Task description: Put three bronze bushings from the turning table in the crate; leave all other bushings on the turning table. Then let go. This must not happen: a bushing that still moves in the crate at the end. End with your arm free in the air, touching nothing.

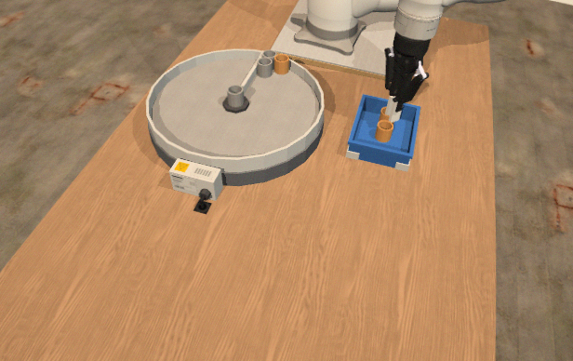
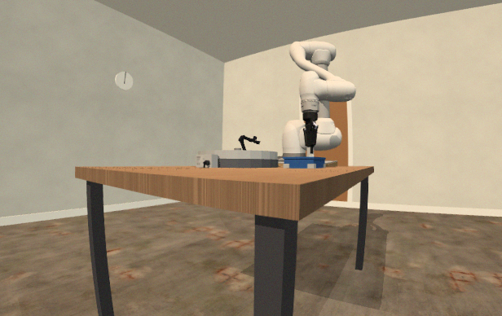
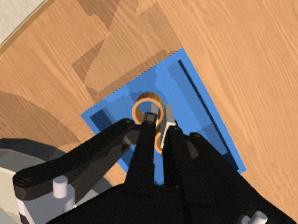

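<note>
Gripper (image 1: 395,108) reaching into the blue crate (image 1: 370,150)

Its fingers (image 1: 393,111) pinch one bronze bushing's (image 1: 384,113) wall; a second (image 1: 384,131) stands just beside. On the turning table (image 1: 208,153), a third bronze bushing (image 1: 282,63) adjoins two grey bushings (image 1: 264,67).

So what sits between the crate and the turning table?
Only bare wooden tabletop separates the blue crate from the turning table, seen in the top view.

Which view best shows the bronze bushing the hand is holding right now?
The wrist view: the held bronze bushing appears as an open ring at the fingertips of the hand, over the blue crate. The top view shows only a sliver of it behind the fingers. In the exterior view the crate wall hides it.
</note>
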Robot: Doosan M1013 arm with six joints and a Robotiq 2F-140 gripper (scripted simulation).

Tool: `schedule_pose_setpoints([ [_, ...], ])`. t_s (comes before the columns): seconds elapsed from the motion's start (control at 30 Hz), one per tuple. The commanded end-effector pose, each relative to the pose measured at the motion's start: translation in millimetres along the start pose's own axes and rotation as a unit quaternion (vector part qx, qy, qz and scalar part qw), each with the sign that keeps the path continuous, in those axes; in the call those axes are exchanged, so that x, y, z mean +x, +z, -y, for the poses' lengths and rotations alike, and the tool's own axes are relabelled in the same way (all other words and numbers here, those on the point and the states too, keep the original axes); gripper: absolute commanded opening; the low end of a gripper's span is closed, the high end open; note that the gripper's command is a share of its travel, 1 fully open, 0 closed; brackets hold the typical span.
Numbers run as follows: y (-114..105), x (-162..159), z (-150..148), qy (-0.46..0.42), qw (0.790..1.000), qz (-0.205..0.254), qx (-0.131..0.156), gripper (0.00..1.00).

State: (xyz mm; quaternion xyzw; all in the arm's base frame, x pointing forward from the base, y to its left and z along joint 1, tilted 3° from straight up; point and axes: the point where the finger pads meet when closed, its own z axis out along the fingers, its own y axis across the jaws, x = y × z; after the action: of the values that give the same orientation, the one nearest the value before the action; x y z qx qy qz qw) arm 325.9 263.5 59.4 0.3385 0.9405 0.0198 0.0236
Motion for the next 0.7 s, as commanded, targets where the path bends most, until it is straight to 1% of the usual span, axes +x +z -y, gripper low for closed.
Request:
schedule_pose_setpoints([
  [0.0,1.0,0.0,0.0,0.000,1.000,0.000,0.000,0.00],
  [0.67,2.8,0.1,0.0,0.000,1.000,0.000,0.000,0.00],
])
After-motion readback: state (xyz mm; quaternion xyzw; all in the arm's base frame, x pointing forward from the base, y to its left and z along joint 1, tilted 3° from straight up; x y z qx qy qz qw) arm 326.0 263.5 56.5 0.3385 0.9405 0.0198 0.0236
